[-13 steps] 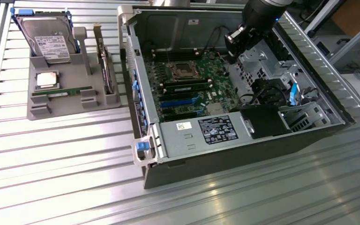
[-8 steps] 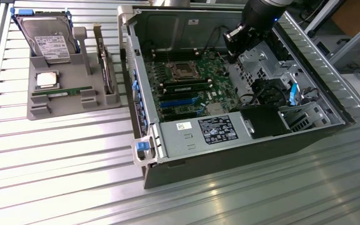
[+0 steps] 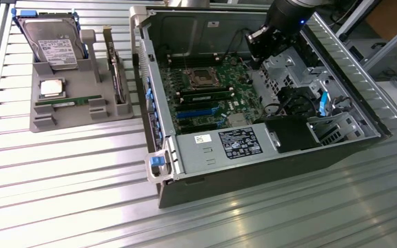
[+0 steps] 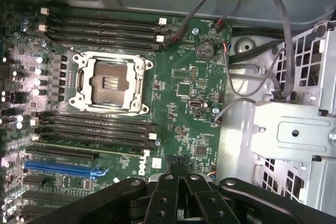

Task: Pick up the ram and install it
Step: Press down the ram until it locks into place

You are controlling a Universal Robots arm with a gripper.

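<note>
End effector (image 3: 259, 47) clenched, carrying nothing, hovering over the motherboard (image 3: 205, 93). One ram (image 3: 66, 102) sits in the desk tray (image 3: 60, 121); I'd approach it square, pinching mid-length.

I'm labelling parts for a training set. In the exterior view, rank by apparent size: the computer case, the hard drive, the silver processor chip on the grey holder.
1. Computer case, by far the largest.
2. Hard drive.
3. Silver processor chip, smallest.
</note>
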